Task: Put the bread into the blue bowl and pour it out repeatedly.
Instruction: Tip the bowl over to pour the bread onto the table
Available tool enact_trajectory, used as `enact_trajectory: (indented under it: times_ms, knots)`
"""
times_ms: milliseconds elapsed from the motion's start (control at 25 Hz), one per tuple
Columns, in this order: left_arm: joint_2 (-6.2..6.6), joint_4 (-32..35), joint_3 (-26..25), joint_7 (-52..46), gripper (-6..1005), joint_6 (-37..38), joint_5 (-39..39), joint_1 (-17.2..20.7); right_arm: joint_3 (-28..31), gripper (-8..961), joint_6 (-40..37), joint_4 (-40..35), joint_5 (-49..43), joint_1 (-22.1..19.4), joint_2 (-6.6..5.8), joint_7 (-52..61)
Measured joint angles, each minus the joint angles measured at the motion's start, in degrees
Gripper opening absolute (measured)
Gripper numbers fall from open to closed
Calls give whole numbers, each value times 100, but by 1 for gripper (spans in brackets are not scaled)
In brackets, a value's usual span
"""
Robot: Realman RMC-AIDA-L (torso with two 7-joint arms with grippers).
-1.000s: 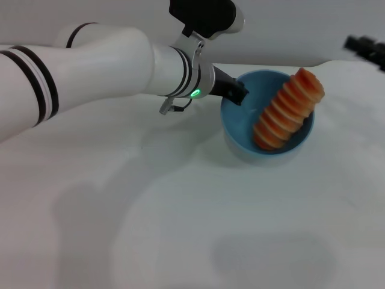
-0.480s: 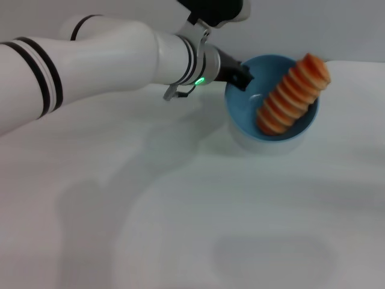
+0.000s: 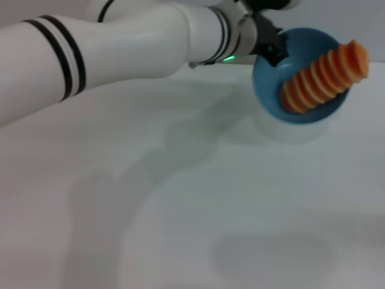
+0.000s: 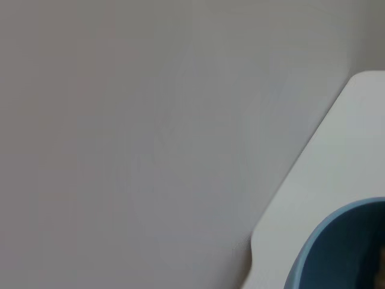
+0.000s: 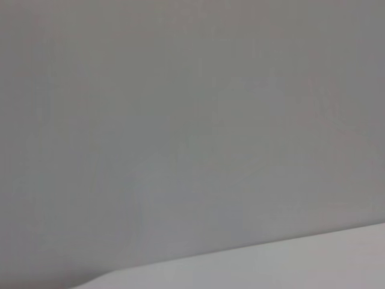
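The left arm [image 3: 120,45] is a thick, glossy white cylinder. Two narrow black bands encircle the upper link. Thin black rings mark the wrist joint, where a green indicator light [image 3: 229,58] glows. The end fitting beyond the wrist is black.

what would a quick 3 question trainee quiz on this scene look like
1. True or false: the bread lies flat on the table beside the blue bowl.
2. Which gripper is at the bowl's rim? A) left gripper B) right gripper C) both
3. Fill in: one end of the bread sticks out over the bowl's ____.

Key
1. False. The bread sits inside the bowl, leaning on its wall.
2. A. The left gripper is at the far-left rim; the right one is out of view.
3. Rim.
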Motion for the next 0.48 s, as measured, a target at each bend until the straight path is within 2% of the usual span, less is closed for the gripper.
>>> enact_trajectory:
  times_ms: [160, 280, 480]
  knots:
    - [-6, -65, 255, 386, -1, -273, 3, -180, 52, 508, -51, 146, 557, -75, 10, -173]
    - [-19, -68, 498, 615, -1, -643, 3, -153, 57, 508, -82, 382, 1053, -115, 12, -609]
    - [-21, -71, 881, 710, -1, -1109, 8, -79, 59, 507, -82, 431, 1161, -117, 9, -687]
